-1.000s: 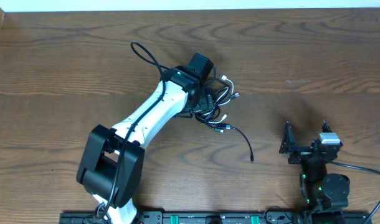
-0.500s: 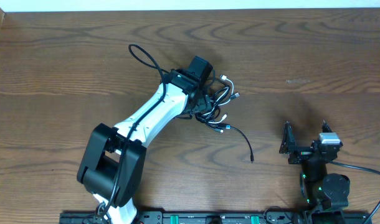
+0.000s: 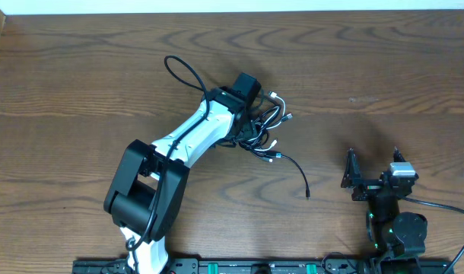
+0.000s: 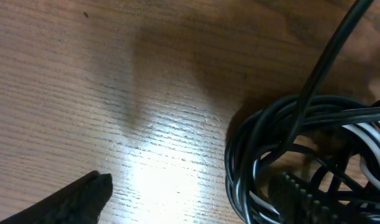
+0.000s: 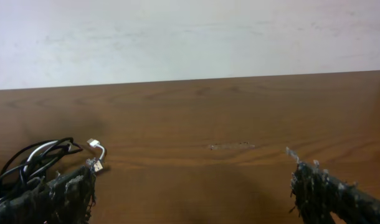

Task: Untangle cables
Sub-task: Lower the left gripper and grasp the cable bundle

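Our left gripper (image 4: pixel 193 196) is down at the table over the left edge of the cables (image 3: pixel 262 125), with its jaws spread apart. In the left wrist view one fingertip (image 4: pixel 84 194) sits over bare wood. The other fingertip (image 4: pixel 299 193) is pushed in among the black loops. Some of the bundle's coils lie between them, but we see nothing pinched, so we read this hand as open and not yet gripping.

Outward from there, the cables are one tight clump near the middle of the table (image 3: pixel 384 61), just right of the left arm's wrist. Black strands wrap round each other, and the white cable (image 4: pixel 364 134) is threaded through them. A few silver plug ends (image 3: pixel 276 97) poke out on the far right side of the pile. One black strand (image 3: pixel 297 169) trails free towards the near right, ending in a small plug.

Well apart, at the near right, our right gripper (image 3: pixel 373 164) hovers with its jaws wide and nothing in them, facing the far edge of the table.

In our judgement the task has barely started. Only that one tail lies clear of the knot, no cable is laid out on its own, and every cord has yet to be pulled apart.
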You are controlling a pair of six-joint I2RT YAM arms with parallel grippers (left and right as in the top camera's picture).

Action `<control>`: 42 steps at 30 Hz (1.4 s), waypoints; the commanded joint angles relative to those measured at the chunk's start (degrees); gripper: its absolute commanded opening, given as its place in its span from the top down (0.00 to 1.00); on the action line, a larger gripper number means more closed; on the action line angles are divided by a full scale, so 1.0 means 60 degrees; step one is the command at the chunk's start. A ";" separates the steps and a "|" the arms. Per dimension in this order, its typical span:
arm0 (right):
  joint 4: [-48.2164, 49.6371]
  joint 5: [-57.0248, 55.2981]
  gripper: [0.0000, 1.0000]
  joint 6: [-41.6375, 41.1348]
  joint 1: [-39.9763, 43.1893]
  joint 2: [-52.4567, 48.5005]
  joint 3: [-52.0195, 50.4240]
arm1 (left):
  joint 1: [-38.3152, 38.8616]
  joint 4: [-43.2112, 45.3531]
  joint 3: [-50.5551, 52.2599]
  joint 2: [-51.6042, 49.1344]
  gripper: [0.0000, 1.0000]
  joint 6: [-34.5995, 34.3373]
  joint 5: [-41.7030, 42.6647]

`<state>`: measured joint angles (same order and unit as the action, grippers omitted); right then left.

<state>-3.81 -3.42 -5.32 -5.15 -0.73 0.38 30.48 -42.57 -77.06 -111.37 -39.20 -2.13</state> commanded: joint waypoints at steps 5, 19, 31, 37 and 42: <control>-0.0036 -0.0015 0.01 0.0153 0.0055 0.0004 -0.0011 | -0.0022 0.0011 0.0076 -0.0317 0.19 -0.0091 -0.0226; -0.0036 -0.0015 0.01 0.0157 0.0055 0.0004 -0.0011 | 0.0291 0.0153 0.0080 -0.0747 0.46 -0.0087 -0.0011; -0.0036 -0.0015 0.01 0.0153 0.0055 0.0004 -0.0011 | 0.0302 0.0568 0.0182 -0.0750 0.79 -0.0091 -0.0015; -0.0036 -0.0015 0.01 0.0153 0.0055 0.0004 -0.0011 | 0.0302 0.1009 0.0237 -0.0754 0.92 -0.0091 -0.0011; -0.0036 -0.0015 0.01 0.0153 0.0055 0.0004 -0.0011 | 0.0302 0.1184 0.0251 -0.0747 0.93 -0.0044 -0.0007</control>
<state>-3.81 -3.42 -5.32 -5.15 -0.73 0.38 32.36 -35.86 -76.53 -114.45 -39.22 -1.65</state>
